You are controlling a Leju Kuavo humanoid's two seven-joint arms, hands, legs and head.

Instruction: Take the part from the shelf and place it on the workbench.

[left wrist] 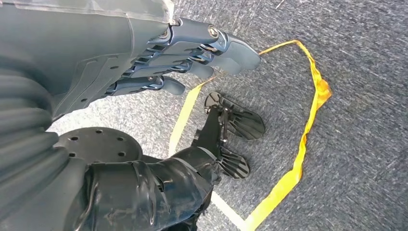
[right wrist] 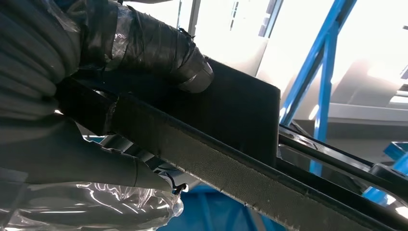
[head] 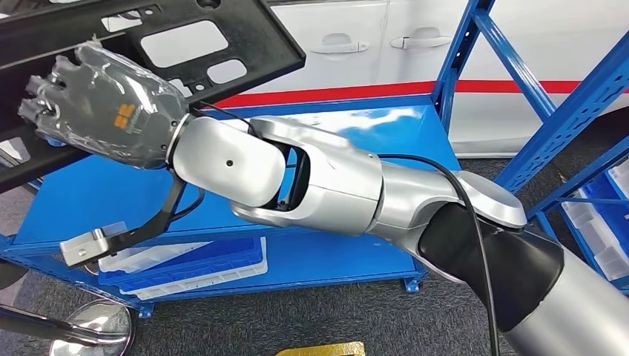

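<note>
one black plastic part [head: 148,44], a long flat panel with rounded cutouts, is gripped by the right robot hand [head: 104,104] and held in the air above the blue shelf [head: 348,126], tilted so that its far end rises toward the upper middle of the head view. the right robot hand is wrapped in clear film and its fingers are curled over the part's near edge; in the right wrist view the taped thumb [right wrist: 159,53] lies across one face of the part [right wrist: 231,125] while the rest of the hand presses from the other side. the silver right arm [head: 319,185] reaches across the head view from the lower right to the upper left, with a black cable running along it. on the lower level of the shelf lies a blue and white bin [head: 193,267]. behind the shelf stands a white car with a red stripe [head: 386,90]. the left robot hand [left wrist: 192,53] hangs over grey carpet [left wrist: 356,159] marked with yellow tape [left wrist: 308,134]; its fingers are straight and close together, holding nothing.
</note>
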